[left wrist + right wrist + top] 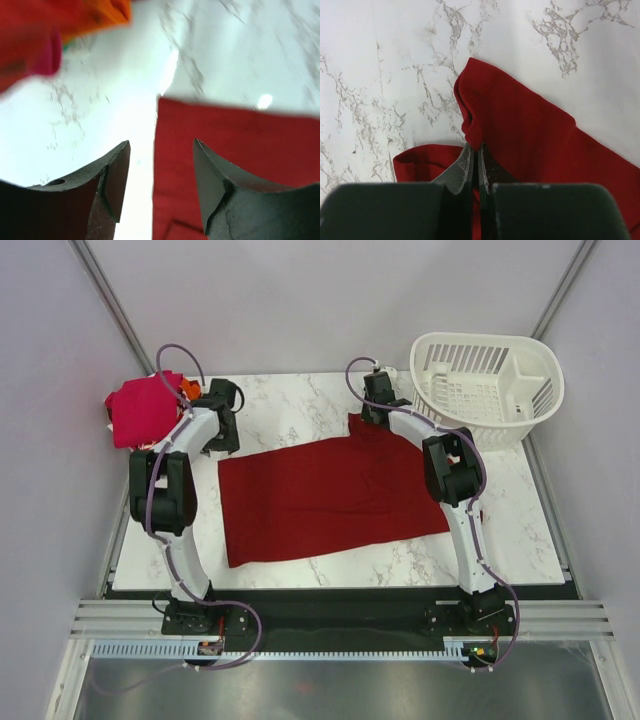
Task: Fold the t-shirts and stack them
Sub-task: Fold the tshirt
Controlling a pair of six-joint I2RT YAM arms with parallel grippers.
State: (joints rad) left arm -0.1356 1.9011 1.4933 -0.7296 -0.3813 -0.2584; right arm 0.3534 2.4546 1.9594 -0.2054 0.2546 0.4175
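Note:
A plain dark red t-shirt (330,498) lies spread flat on the marble table (300,405). My right gripper (375,412) is shut on a fold of its far right corner; the right wrist view shows the cloth (520,125) pinched between the closed fingers (476,150). My left gripper (222,430) is open and empty above the shirt's far left corner; in the left wrist view the shirt's edge (225,140) lies between and below the spread fingers. A pile of magenta-pink, orange and red shirts (140,410) sits at the far left; it also shows in the left wrist view (60,25).
A white plastic slotted basket (487,388) stands at the back right corner of the table. Grey walls enclose the table on three sides.

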